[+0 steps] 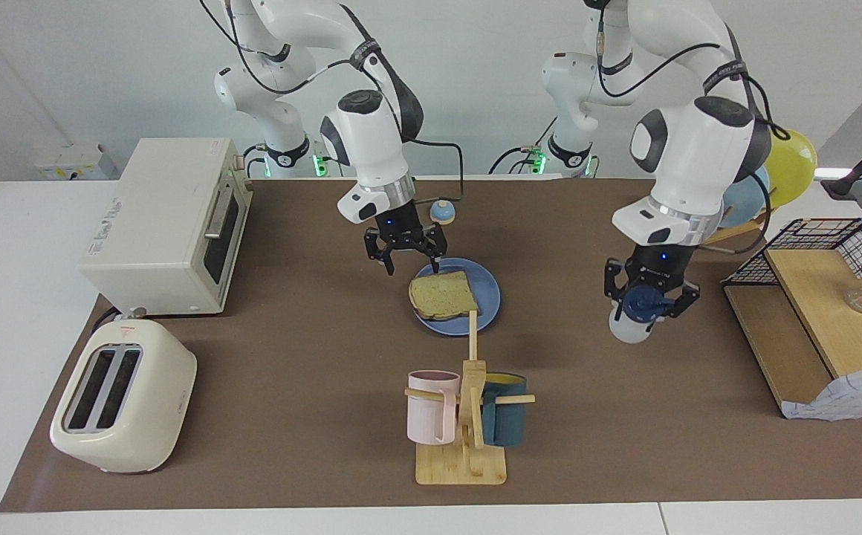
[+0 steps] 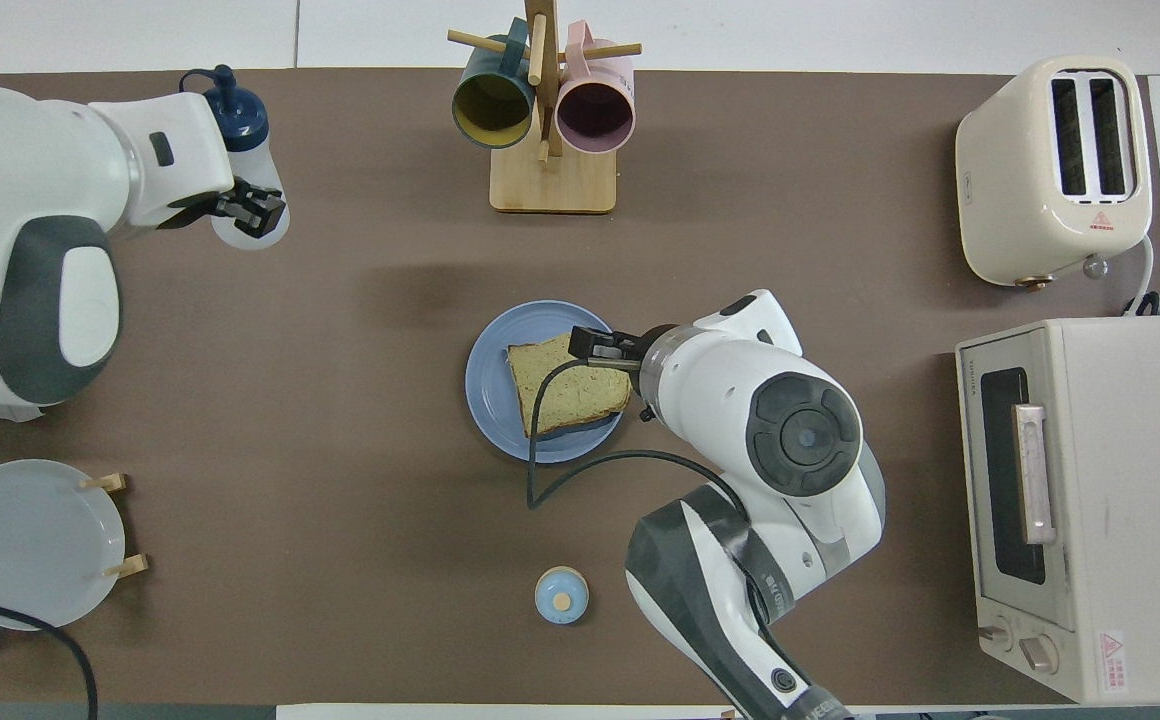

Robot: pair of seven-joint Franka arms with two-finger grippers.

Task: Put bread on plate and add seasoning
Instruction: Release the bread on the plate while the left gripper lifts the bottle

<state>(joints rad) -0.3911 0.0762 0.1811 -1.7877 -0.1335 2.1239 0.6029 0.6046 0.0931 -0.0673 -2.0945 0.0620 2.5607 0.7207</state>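
Judging by how things lie, I have the first half done: the bread (image 1: 443, 293) rests flat on the plate (image 1: 487, 296), just below my right gripper (image 1: 406, 260), whose fingers stand wide and empty above the slice's edge. My left gripper (image 1: 650, 297) has its fingers clamped on the seasoning (image 1: 633, 318), raised off the tabletop (image 1: 290, 386) toward the left arm's end, well apart from the plate. Squeezing it over the bread remains. I reckon the right gripper should clear away first; the mug rack (image 1: 465, 416) and bell (image 1: 442, 212) stand clear.
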